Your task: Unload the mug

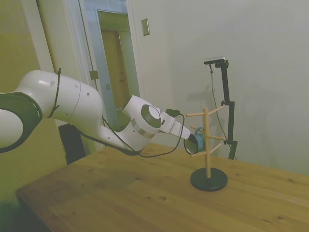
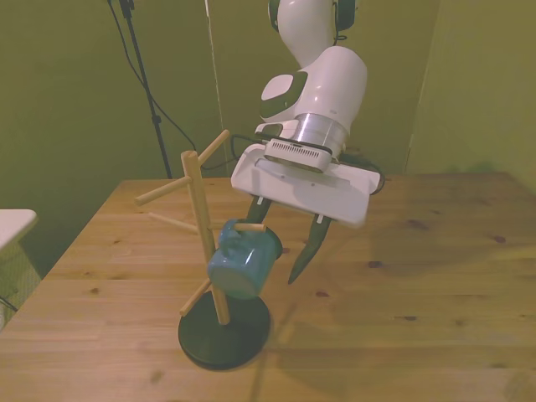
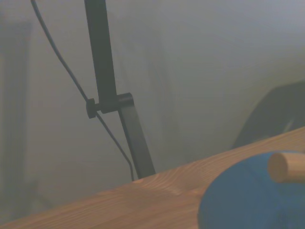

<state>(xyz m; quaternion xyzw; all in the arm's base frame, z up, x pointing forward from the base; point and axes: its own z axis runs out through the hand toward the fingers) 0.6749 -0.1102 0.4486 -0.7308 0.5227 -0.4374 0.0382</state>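
The mug hangs on the wooden rack, with one of the gripper's wide-spread fingers at its mouth, the other outside it.

Teal mug: smooth enamel look, soft sheen, matt and blurred in the wrist view. Mug tree: pale bare wood pegs and post, smooth, unvarnished look; round base dark, matt. Table: knotty pine planks, visible grain, light satin finish. Arm shell: glossy white plastic, with a brushed metal ring at the wrist. Pincer: dark fingers, matt.
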